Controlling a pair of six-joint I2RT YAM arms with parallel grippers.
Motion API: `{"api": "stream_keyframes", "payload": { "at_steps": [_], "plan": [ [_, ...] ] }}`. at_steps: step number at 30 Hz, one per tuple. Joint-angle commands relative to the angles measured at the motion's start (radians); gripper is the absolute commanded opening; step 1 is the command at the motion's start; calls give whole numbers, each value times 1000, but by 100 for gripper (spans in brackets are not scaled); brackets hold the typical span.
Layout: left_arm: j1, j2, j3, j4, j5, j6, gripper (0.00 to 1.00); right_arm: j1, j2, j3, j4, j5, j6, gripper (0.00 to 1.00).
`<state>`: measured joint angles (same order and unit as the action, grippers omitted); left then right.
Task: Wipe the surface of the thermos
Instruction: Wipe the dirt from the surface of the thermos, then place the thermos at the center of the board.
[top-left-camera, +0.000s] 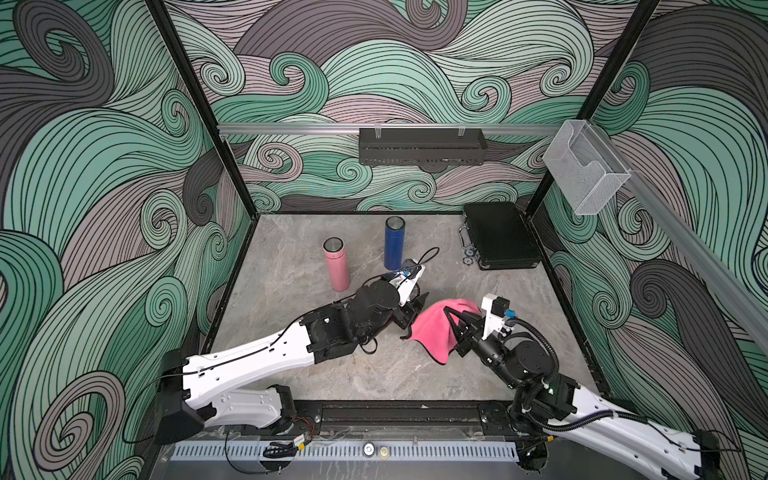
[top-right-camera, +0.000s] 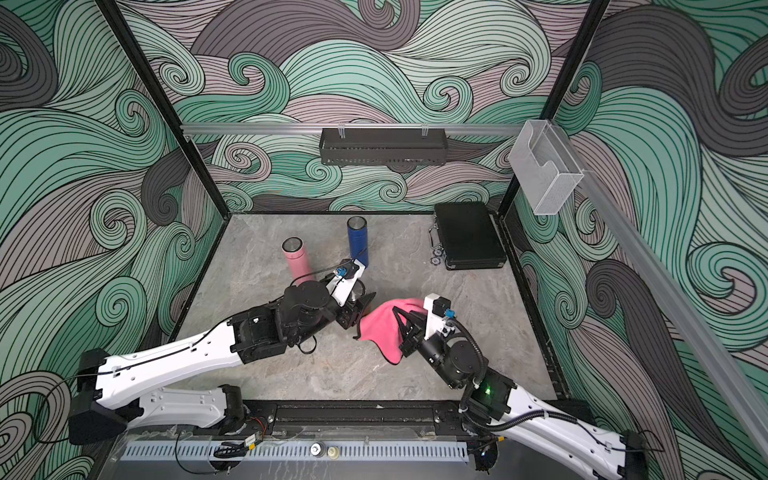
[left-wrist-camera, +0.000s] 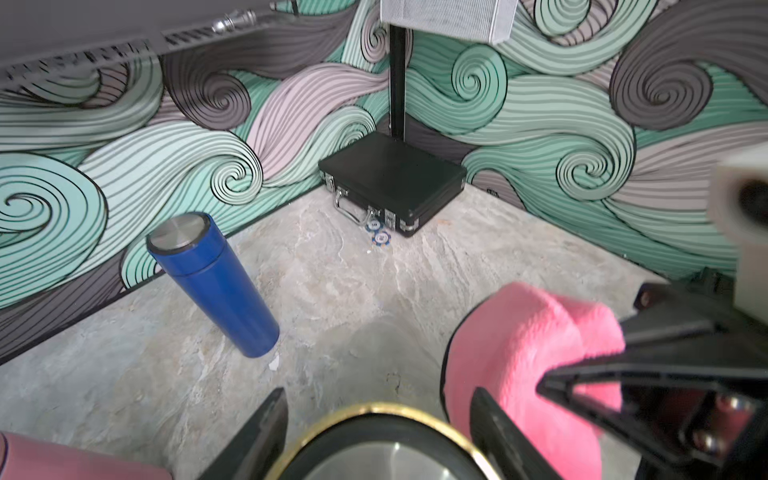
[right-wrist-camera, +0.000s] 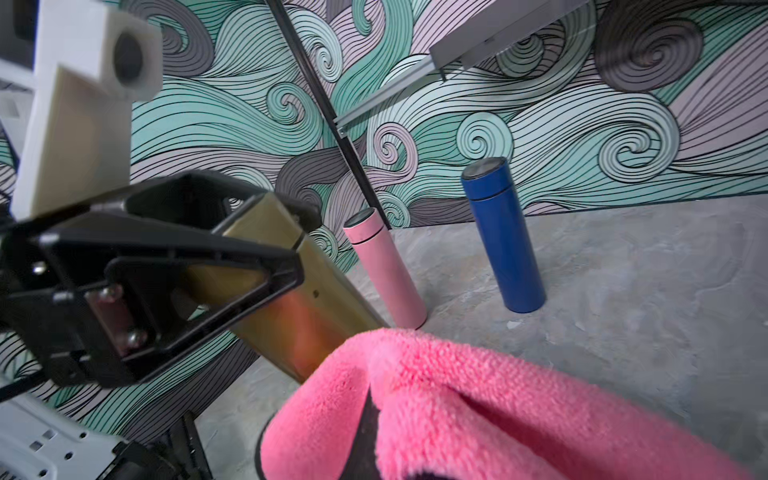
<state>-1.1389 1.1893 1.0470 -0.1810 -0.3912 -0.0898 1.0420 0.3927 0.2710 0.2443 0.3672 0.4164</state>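
While my left pincer is clamped round the gold thermos just below its cap, axis near upright, that thermos lies at 9 o'clock from my right pincer in a top view. Right pincer is closed on the pink cloth. Cloth just beside the body, probably not touching.

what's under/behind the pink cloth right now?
The pink cloth drapes over the right gripper, which is shut on it. In the right wrist view, the gold thermos, held by the left gripper, passes behind it. The thermos's lower end and any contact are hidden.
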Motion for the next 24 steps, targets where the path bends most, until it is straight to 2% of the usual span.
{"api": "stream_keyframes", "payload": {
  "at_steps": [1,4,11,13,17,22,23,24],
  "plan": [
    [10,-31,-20,9,60,-9,0,-3,-40,50,-138,85,12,0],
    [28,-18,-58,34,130,-16,0,-3,-24,81,-159,95,-1,0],
    [80,31,-132,104,275,-17,0,-6,123,168,-194,133,-2,0],
    [86,34,-132,90,317,-9,0,-7,143,178,-194,133,-4,0],
    [95,57,-184,180,444,30,0,-9,152,187,-188,120,-14,0],
    [95,88,-201,225,465,56,0,-10,145,189,-190,95,-20,0],
    [95,78,-225,265,466,54,6,-9,143,189,-190,89,-22,0],
    [95,69,-246,299,468,52,19,-10,143,191,-192,85,-23,0]
  ]
}}
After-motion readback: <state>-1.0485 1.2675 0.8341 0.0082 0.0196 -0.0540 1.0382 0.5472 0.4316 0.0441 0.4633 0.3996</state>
